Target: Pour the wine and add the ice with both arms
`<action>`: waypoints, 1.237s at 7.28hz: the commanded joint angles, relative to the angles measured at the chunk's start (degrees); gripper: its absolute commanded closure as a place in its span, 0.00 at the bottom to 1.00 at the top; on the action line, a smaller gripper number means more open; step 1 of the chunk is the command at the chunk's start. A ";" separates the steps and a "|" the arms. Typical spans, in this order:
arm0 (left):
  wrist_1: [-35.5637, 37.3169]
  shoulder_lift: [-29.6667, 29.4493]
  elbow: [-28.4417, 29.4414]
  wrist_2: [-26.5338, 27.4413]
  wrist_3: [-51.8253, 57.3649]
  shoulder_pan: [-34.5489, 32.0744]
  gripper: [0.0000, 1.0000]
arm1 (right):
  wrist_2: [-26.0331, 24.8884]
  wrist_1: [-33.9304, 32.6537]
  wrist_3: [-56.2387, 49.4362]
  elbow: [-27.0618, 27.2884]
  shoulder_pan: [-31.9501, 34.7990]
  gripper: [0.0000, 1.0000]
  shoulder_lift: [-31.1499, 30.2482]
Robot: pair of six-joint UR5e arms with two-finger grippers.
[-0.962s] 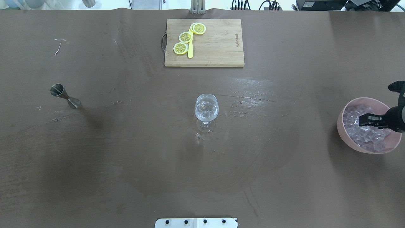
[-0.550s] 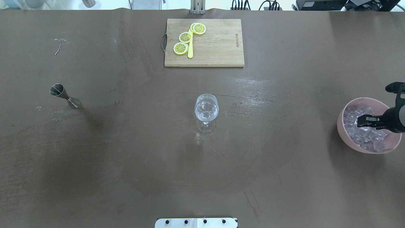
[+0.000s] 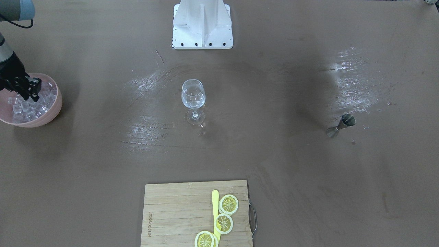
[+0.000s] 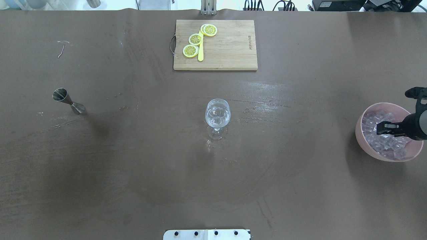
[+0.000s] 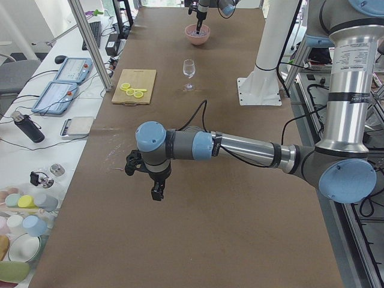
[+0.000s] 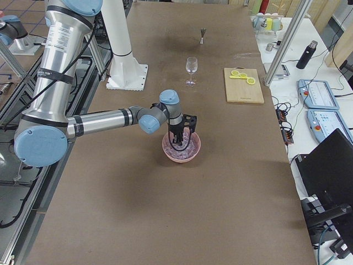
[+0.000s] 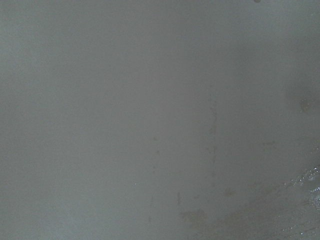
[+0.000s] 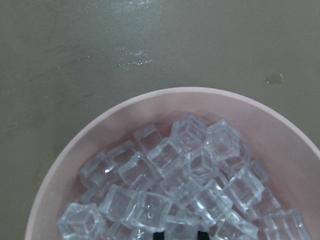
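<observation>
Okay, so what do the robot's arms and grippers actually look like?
Both the left arm and right arm are grey-silver tubes with pale blue joint caps and black cables alongside; the thick links carry small unreadable lettering. The left gripper and right gripper are black, two-fingered.

Lettering showing, none sharp enough to read
A dark printed mark is running sideways on the wooden cutting board [image 4: 230,50], upper middle of the overhead view; small dark lettering is running along the right arm [image 6: 55,55], upper left of the exterior right view.
</observation>
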 commanded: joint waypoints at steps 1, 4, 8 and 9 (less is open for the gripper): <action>0.00 0.00 0.00 0.00 -0.09 0.00 0.02 | 0.09 -0.06 -0.81 0.43 0.15 1.00 0.01; 0.00 0.00 0.26 0.00 0.00 0.00 0.02 | 0.71 -0.24 -2.04 5.86 1.82 1.00 2.71; 0.00 0.00 0.44 0.00 -0.09 0.09 0.02 | 0.71 -7.92 -1.88 7.81 0.26 1.00 21.21; 0.00 0.00 0.44 0.00 -0.09 0.17 0.02 | 0.01 -14.58 -0.66 7.03 -2.98 1.00 28.85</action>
